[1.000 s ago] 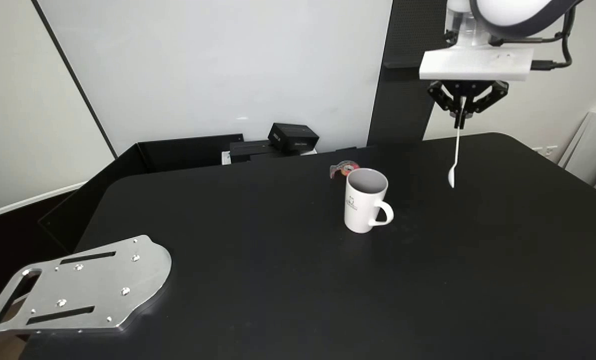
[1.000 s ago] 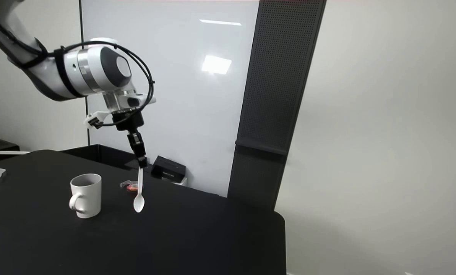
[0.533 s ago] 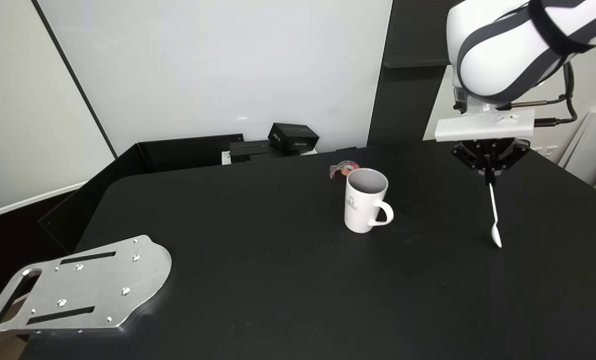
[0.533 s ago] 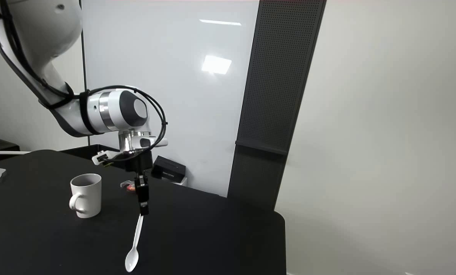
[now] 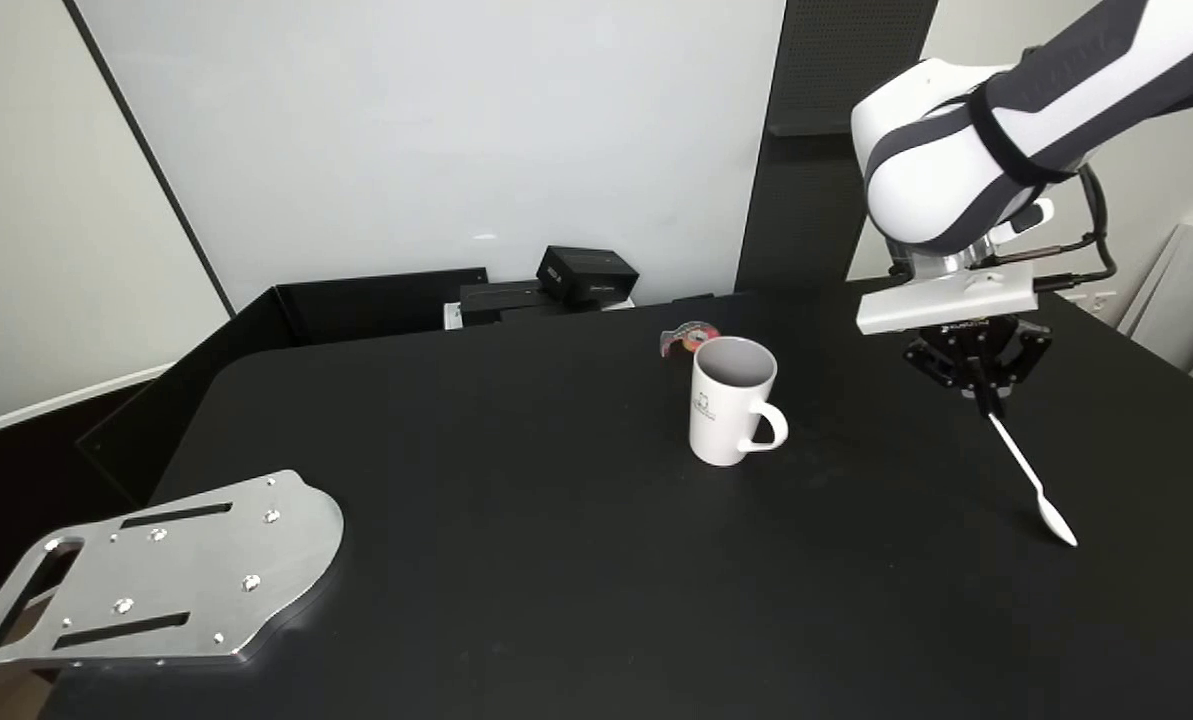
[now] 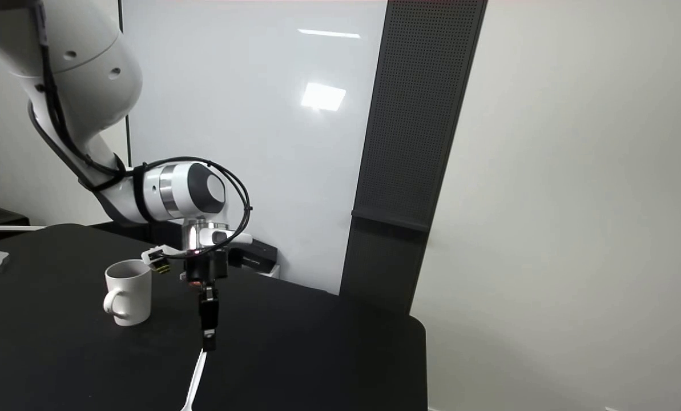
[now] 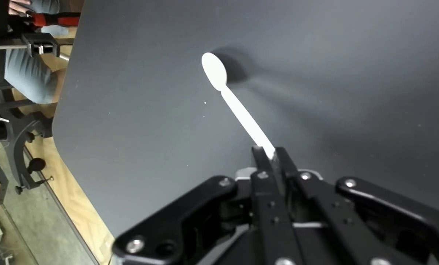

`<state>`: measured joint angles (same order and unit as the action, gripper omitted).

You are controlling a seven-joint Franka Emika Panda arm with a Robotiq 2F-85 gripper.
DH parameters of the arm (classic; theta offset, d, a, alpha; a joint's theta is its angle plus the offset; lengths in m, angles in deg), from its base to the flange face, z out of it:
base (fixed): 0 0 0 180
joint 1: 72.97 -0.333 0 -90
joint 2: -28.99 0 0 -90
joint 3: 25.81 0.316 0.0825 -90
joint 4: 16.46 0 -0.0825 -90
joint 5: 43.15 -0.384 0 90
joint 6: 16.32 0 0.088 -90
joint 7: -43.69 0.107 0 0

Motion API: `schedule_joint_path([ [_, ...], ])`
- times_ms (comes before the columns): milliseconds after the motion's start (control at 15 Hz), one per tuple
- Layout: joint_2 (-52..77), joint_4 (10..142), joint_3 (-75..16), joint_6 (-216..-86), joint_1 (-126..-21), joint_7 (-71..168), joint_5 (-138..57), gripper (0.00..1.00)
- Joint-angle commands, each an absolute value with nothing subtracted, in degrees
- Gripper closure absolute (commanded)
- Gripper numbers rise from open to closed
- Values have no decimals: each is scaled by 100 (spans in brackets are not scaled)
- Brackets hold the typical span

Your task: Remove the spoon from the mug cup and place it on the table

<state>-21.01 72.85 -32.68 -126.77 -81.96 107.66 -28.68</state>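
Black tool (image 7: 269, 151) is clenched on the end of the spoon (image 7: 242, 114), the slim white handle pinched between its two fingers. Tool points down, right of the mug (image 5: 724, 415) in both exterior views, apart from it. Spoon slants out below the tool, bowl end lowest, leaning away from the mug in an exterior view. Bowl is near the surface (image 5: 516, 560), shadow (image 7: 236, 64) just beside it in the wrist view; can't tell if bowl and surface touch. Spoon is out of the mug. White and dark grey arm (image 5: 941, 190) is above the tool, up and right of the mug in an exterior view. Mug stands upright on the surface, opening up, small dark print on its side, loop handle on the side toward the tool in an exterior view. Reddish tape (image 5: 695, 336), clear holder, sits just behind the mug in an exterior view. Black box (image 5: 586, 275) is farther behind the mug, past the surface's edge. Grey slotted plate (image 5: 206, 555) lies left of the mug in both exterior views, well apart. White panel (image 5: 436, 130) stands behind the mug; perforated panel (image 6: 417, 120) is behind and right of it. Person's leg (image 7: 29, 73) past the surface's edge in the wrist view; can't place it against the mug.
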Motion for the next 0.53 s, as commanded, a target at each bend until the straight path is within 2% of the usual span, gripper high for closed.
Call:
schedule_joint_path([
  [0,-2033,7176,-3293,-13177,-8231,10884,-3021,59],
  [467,-1616,7659,-3298,-15266,-8225,11316,-3688,11],
])
